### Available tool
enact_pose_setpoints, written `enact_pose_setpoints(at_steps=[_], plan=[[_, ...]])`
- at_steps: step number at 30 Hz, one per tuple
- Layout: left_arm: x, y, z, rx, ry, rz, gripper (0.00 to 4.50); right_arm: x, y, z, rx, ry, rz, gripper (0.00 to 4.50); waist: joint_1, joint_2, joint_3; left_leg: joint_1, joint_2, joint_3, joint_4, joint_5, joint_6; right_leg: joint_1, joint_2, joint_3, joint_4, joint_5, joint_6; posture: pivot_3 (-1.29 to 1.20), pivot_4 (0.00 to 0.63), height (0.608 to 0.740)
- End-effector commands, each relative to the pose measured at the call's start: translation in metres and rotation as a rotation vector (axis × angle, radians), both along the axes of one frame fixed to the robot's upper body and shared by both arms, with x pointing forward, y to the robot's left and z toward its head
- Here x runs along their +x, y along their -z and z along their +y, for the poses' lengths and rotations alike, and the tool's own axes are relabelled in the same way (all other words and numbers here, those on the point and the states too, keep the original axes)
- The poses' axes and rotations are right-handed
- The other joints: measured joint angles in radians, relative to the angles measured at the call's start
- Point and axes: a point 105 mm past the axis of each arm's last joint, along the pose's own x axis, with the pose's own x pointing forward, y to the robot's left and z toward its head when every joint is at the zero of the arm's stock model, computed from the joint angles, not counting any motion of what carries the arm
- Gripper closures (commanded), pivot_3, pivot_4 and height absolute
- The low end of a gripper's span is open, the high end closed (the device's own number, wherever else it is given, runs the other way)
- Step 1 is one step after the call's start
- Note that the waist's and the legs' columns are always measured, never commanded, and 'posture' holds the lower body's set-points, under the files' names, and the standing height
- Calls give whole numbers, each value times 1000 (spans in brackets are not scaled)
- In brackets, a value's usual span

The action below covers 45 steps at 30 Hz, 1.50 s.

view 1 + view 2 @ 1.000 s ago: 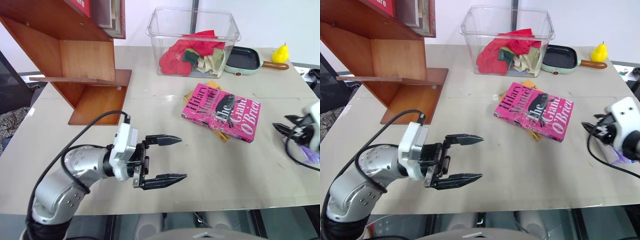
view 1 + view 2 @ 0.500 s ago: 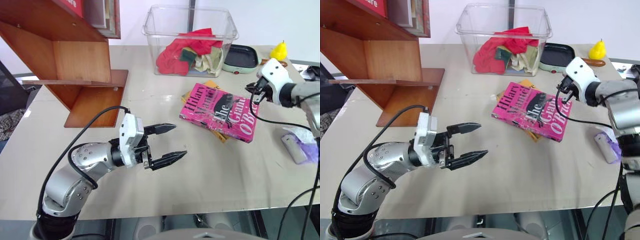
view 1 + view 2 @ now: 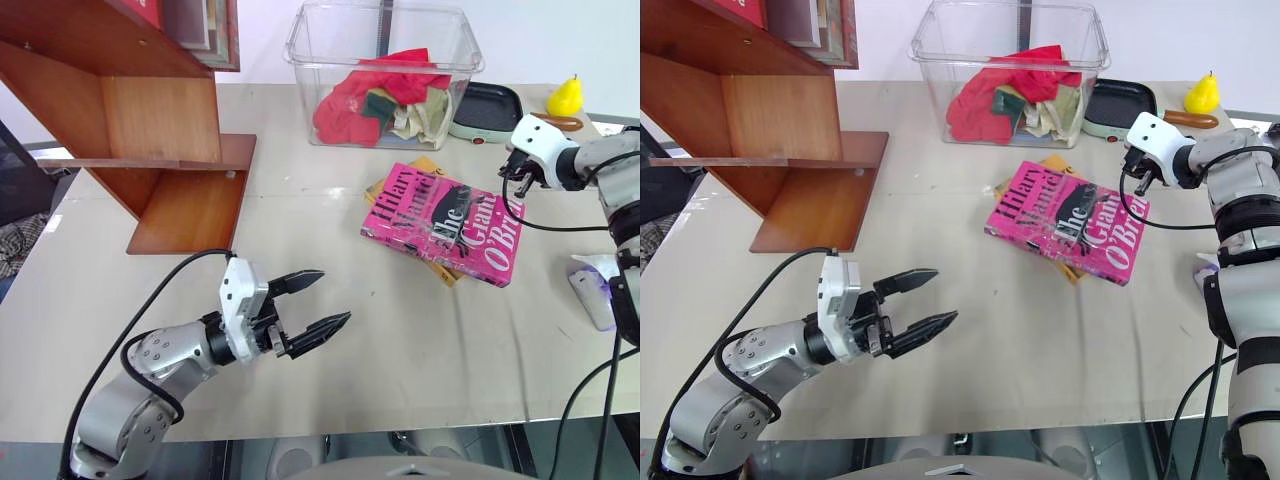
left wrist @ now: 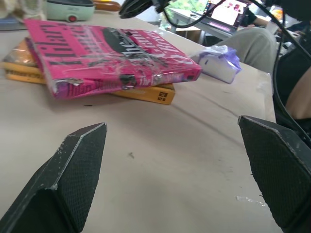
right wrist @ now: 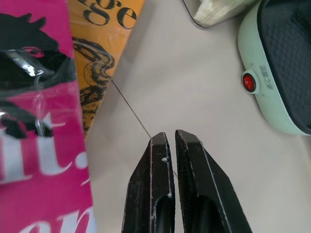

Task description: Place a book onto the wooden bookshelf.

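Beige table (image 3: 330,330), pink book (image 3: 445,222) flat, left fingers (image 3: 325,325) wide, right fingers (image 5: 163,165) closed, empty.

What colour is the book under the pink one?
Yellow-orange book, with dark lettering on its cover; best seen in the right wrist view, under the pink book.

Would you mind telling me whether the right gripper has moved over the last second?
Yes. The right gripper has swung in from the table's right edge toward the green pan, and now hangs shut by the pink book's far corner.
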Motion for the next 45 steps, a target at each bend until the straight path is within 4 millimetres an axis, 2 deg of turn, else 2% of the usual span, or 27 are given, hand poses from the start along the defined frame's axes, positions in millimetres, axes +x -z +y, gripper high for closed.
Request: enact_pose_setpoints(at_steps=[1,3,6,12,16,19,23,26,27,29,33,35,38,40,42,45], plan=[[-2,-6,-1,-4,18,-47,0,2,-6,2,-29,-25,-24,4433,-1,0,0,0,0,0,0,0,0,0,0,0,0,0,0,0,150,740],[-1,-5,-1,-4,18,-49,0,2,7,6,-40,-32,16,4433,-3,0,0,1,0,0,0,0,0,0,0,0,1,0,0,0,150,740],[-3,-2,2,2,19,-44,0,-1,15,13,-25,-65,58,4433,-8,0,0,1,0,1,0,0,0,0,1,1,1,1,-1,0,150,740],[-8,6,6,5,10,-19,0,-9,16,32,15,-186,114,4433,-16,0,0,0,1,1,0,0,0,0,1,0,1,3,3,0,150,740],[-9,11,6,6,2,-7,0,-9,13,39,17,-213,92,4433,-19,0,0,1,1,0,0,0,0,0,1,0,1,2,2,0,150,740],[-4,11,4,-4,-25,8,0,-5,5,32,23,-170,27,4433,-19,0,0,1,1,1,1,0,0,0,0,0,1,2,2,0,150,740],[7,7,-2,-48,-72,59,0,-16,-18,14,89,-172,-74,4433,-9,0,0,0,0,0,1,0,0,0,0,0,1,3,3,0,150,740],[19,2,-7,-108,-93,122,0,-48,-27,1,187,-234,-90,3637,12,0,0,-1,0,-3,1,0,0,1,-1,-2,1,3,4,0,150,740],[24,3,-8,-101,-106,155,0,-64,-29,-1,244,-258,-91,3254,14,0,0,-1,0,-4,1,0,0,1,-1,-3,1,3,4,0,150,740],[39,6,-10,-116,-121,245,0,-116,-30,-3,383,-303,-82,2479,28,2,-1,-1,0,-6,1,0,0,2,0,-4,1,3,4,0,150,740],[57,9,-16,-168,-104,408,0,-208,-24,12,531,-327,21,720,42,9,-4,-2,0,-17,2,0,0,5,0,-11,3,2,5,0,150,740],[64,10,-18,-187,-104,478,0,-234,-22,22,557,-320,52,152,32,11,-6,0,-1,-19,3,0,0,6,1,-9,4,2,5,0,150,740],[76,16,-26,-235,-78,652,0,-265,-18,33,590,-268,-12,152,11,7,-7,2,0,-20,11,0,0,10,5,-9,5,0,8,0,150,740],[85,20,-37,-280,-53,774,0,-280,-13,39,608,-206,-51,152,13,4,-7,9,2,-22,15,0,0,21,9,-13,5,-3,4,0,150,740],[93,19,-51,-337,-17,869,0,-288,-12,44,637,-156,-86,152,7,5,-8,17,1,-22,15,-1,0,27,7,-11,6,-3,4,0,150,740],[105,23,-69,-390,-17,981,0,-293,-8,46,650,-90,-124,152,3,2,-10,18,0,-23,16,-1,-1,27,4,-10,5,-3,4,0,150,740]])
